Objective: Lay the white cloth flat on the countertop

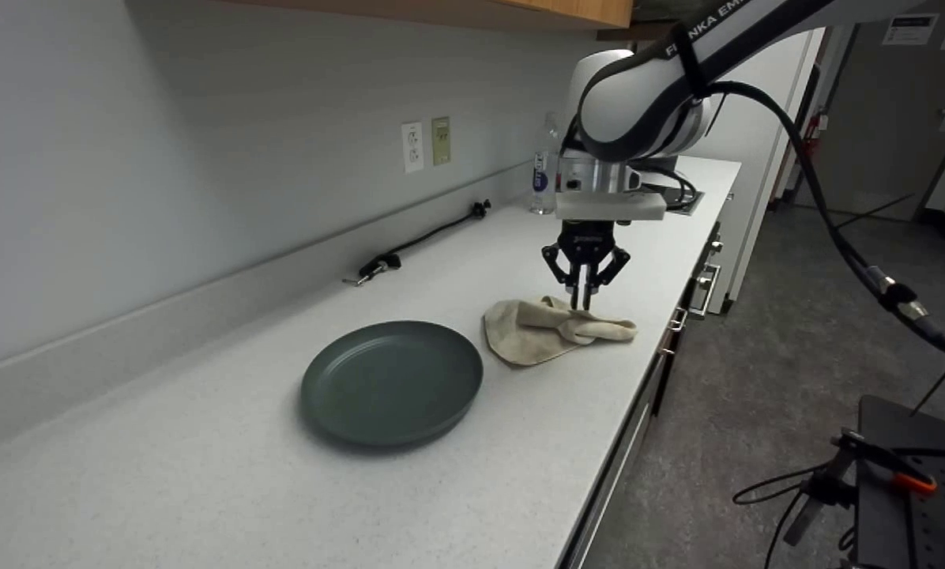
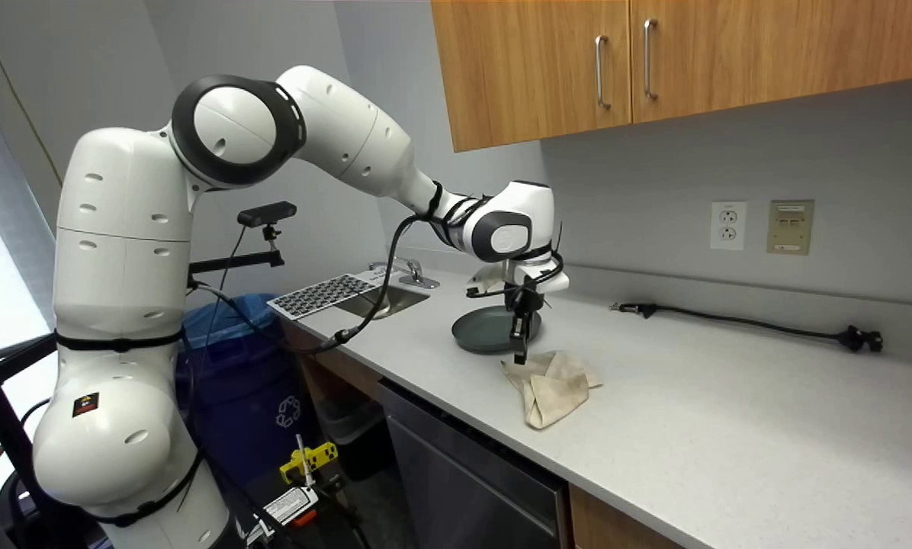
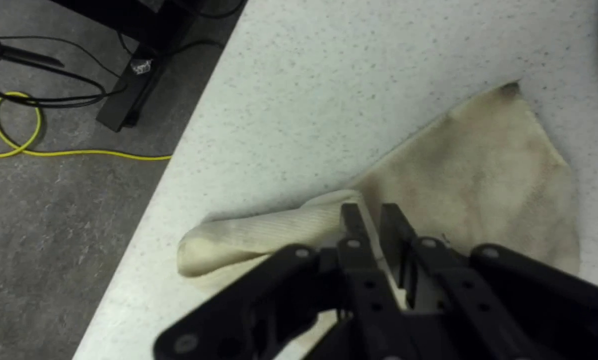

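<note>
The white cloth (image 1: 524,336) lies crumpled on the countertop (image 1: 227,482). In an exterior view its near-plate part is spread, while its part toward the counter's front edge is folded and bunched. It also shows in an exterior view (image 2: 555,389), and in the wrist view (image 3: 479,180) with a flat stained part and a rolled fold. My gripper (image 1: 581,303) points straight down at the fold. In the wrist view the fingers (image 3: 366,210) stand a narrow gap apart, with the fold's edge seen below and between them. I cannot tell whether the tips touch the cloth.
A dark grey-green plate (image 1: 393,383) lies beside the cloth. A black cable-like rod with clamp ends (image 1: 433,237) lies along the backsplash. A bottle (image 1: 544,178) stands farther along the counter. A sink (image 2: 383,303) is beyond the plate. Wooden cabinets (image 2: 532,76) hang above.
</note>
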Action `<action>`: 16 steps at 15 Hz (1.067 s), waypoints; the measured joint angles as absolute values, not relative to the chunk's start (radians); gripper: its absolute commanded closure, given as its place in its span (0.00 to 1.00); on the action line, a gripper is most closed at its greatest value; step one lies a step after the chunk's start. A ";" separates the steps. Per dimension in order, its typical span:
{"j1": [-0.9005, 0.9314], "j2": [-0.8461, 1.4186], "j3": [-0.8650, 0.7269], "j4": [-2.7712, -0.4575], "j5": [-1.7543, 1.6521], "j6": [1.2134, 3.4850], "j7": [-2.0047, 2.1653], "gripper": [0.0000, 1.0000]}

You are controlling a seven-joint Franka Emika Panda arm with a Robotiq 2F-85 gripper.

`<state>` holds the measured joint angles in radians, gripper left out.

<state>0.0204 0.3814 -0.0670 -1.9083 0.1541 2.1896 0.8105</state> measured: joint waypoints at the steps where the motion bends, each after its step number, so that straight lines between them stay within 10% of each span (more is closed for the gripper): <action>1: 0.020 0.365 -0.073 -1.923 0.128 2.186 0.803 0.43; 7: 0.004 0.300 -0.096 -1.947 0.049 2.116 0.646 0.00; 16: -0.027 0.295 -0.094 -1.914 0.049 1.959 0.349 0.00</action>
